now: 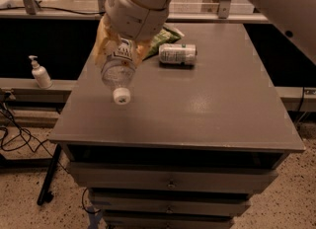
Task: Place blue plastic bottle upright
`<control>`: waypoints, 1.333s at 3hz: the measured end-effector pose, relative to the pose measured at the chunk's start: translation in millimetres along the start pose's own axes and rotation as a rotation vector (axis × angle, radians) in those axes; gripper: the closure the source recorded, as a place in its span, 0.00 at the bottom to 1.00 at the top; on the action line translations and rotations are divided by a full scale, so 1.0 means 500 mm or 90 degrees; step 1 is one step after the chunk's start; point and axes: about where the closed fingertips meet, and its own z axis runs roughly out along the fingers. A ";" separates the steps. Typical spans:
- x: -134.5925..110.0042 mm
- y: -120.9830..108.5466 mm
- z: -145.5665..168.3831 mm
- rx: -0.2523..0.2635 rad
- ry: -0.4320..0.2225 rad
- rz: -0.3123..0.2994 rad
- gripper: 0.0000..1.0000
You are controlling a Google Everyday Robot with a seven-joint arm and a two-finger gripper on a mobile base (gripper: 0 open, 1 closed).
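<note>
The blue plastic bottle [118, 72] hangs in the air above the left part of the grey cabinet top [207, 109]. It is tilted, with its white cap [121, 95] pointing down toward the camera. My gripper [120, 45] is shut on the bottle's upper body, with yellowish fingers [102, 39] on both sides of the label. The big white arm reaches in from the upper right and hides the bottle's base.
A silver-and-green can [177, 54] lies on its side at the back of the cabinet top, next to a green bag [163, 37]. A white pump-dispenser bottle [39, 72] stands on a ledge to the left. Cables lie on the floor at the left.
</note>
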 end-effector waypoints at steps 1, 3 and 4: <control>0.005 0.002 0.009 0.055 -0.014 0.023 1.00; 0.061 0.080 0.031 0.261 -0.065 0.249 1.00; 0.078 0.115 0.016 0.337 -0.059 0.388 1.00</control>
